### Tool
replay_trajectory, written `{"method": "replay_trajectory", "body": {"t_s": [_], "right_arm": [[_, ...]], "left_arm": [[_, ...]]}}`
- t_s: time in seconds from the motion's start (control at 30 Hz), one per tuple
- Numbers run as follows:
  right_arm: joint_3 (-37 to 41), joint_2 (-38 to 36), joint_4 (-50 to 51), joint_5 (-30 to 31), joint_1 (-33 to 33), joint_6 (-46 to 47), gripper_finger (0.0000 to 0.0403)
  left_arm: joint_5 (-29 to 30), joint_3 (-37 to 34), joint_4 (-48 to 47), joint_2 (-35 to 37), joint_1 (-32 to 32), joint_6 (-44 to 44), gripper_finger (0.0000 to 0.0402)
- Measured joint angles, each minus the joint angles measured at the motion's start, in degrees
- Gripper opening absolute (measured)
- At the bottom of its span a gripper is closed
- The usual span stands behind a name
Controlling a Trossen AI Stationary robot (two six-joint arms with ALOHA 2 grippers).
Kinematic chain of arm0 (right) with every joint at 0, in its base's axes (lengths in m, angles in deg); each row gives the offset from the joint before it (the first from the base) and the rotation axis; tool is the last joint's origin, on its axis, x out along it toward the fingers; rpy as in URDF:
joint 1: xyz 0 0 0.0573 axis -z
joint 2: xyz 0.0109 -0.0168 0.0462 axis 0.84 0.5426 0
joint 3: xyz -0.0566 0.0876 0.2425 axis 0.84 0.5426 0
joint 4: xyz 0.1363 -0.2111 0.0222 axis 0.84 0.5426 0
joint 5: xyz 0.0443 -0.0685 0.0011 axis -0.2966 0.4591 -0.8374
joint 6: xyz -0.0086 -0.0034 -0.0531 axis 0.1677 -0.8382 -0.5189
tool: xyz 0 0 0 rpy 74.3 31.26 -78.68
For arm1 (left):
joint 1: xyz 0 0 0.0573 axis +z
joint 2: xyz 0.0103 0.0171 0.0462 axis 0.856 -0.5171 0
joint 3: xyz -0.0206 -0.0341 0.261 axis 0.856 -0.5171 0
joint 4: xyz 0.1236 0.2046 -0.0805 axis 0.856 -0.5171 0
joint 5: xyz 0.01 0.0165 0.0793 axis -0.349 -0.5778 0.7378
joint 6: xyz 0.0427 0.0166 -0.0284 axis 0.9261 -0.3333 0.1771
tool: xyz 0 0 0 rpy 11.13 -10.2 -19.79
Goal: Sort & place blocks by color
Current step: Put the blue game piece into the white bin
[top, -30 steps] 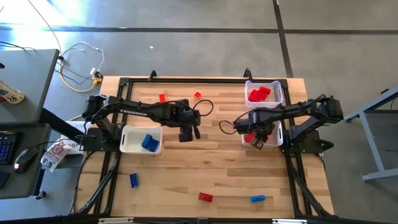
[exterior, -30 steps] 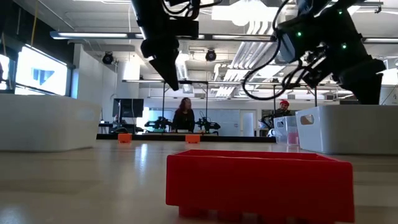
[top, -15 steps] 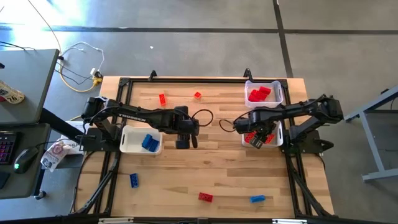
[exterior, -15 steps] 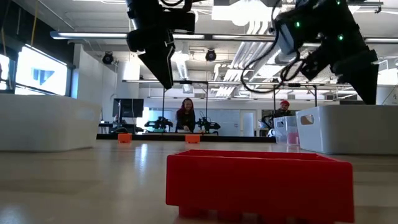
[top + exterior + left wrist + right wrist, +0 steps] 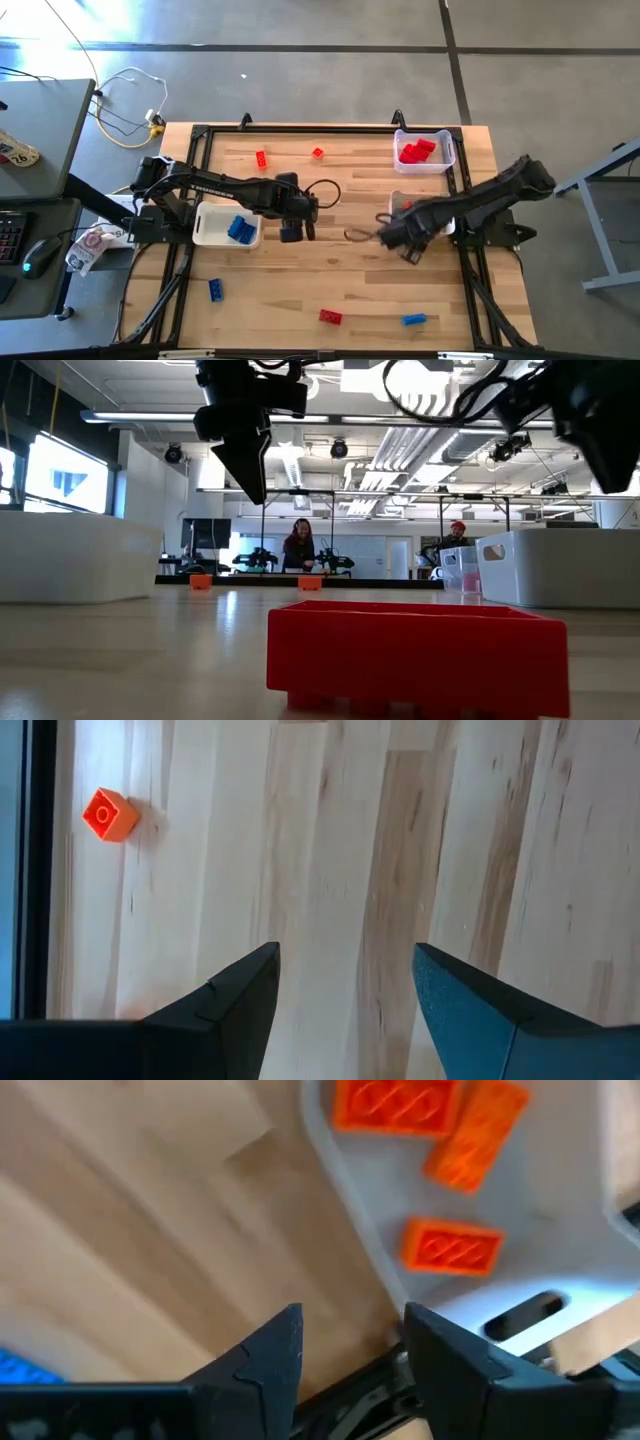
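Small blocks lie loose on the wooden table: two orange-red ones at the far side (image 5: 261, 157) (image 5: 318, 152), a blue one near left (image 5: 215, 289), and a red one (image 5: 330, 317) and a blue one (image 5: 414, 320) by the near edge. My left gripper (image 5: 290, 232) is open and empty above bare wood, just right of the white bin (image 5: 205, 236) that holds blue blocks (image 5: 238, 228). My right gripper (image 5: 410, 246) is open and empty, just off the near-left corner of the white bin (image 5: 560, 1210) that holds orange blocks (image 5: 452, 1248).
A clear bin (image 5: 448, 160) with red blocks (image 5: 416, 150) stands at the far right. In the low view the red block (image 5: 415, 655) fills the foreground, with a white bin at either side (image 5: 70, 555) (image 5: 560, 565). People sit in the room behind.
My right gripper has drawn back from above the orange-block bin toward the table's near edge and now hangs over bare wood beside it. My left gripper has gone a little toward the near edge and the left, closer to the blue-block bin. No block has moved.
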Motion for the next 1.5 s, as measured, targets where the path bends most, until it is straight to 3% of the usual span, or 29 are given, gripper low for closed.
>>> {"method": "replay_trajectory", "body": {"t_s": [0.27,0.43,0.7,0.87,1.13,1.5], "right_arm": [[0.1,0.0,-5.9,-5.5,-11.3,5.1,0.0161],[0.1,0.0,-14.6,-5.3,-17.5,5.9,0.0175],[0.1,0.2,-23.5,-0.3,-25.4,9.1,0.0224],[0.1,0.9,-27.8,3.9,-30.5,6.4,0.0232],[0.1,5.6,-30.8,3.4,-35.1,7.2,0.0232],[0.2,12.8,-35.6,3.1,-36.6,7.3,0.0232]], "left_arm": [[0.0,0.0,0.1,0.0,0.0,-2.5,0.0216],[0.0,0.0,0.1,0.0,0.0,-4.6,0.0216],[-1.3,0.0,0.1,0.0,0.0,-5.5,0.0216],[-1.3,0.0,0.1,0.0,0.0,-7.0,0.0216],[-1.3,0.0,0.5,0.0,0.0,-7.9,0.0216],[-1.3,0.0,1.7,0.0,0.0,-8.1,0.0216]]}}
